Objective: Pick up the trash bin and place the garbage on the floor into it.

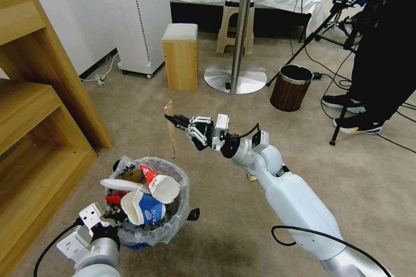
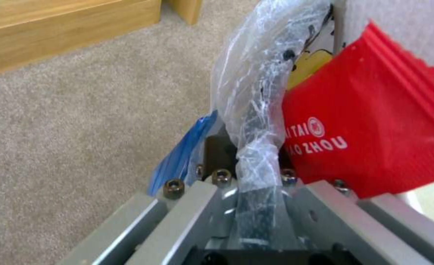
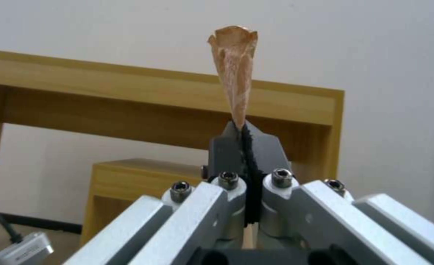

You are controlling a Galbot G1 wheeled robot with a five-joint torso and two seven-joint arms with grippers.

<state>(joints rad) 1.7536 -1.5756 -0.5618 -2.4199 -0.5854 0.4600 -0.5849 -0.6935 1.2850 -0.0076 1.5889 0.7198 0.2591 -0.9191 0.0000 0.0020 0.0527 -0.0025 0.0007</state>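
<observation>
Red crinkle-edged plastic caught my eye first: the wrapper [image 2: 374, 136] pressed against my left claw [image 2: 256, 165] carried white lettering, "TAI" above "ZHOU" as far as I could read, beside a round emblem. That claw was clamped on the rim of the trash bin [image 1: 173, 225], its jaws pinching the clear, wrinkled liner bag [image 2: 256, 92] over the dark edge. A yellow patch with black lettering showed through the film, too creased for me to read. From the head camera the small round bin sat low at my left, over grey carpet [image 1: 242, 233], beside the wooden shelving [image 1: 39, 138]. It was packed full: a red-and-white carton [image 1: 158, 184], a blue-and-white paper cup [image 1: 145, 212] with print I could not make out, and a white slipper [image 1: 119, 185]. My right claw [image 1: 172, 120] was closed on a long, crumpled strip of brown paper, pinched near its top and hanging by the bin's far rim. A brown cylindrical bin [image 1: 291, 87] with a chrome rim stood well apart near the round tabletop's pedestal [image 1: 236, 75].
</observation>
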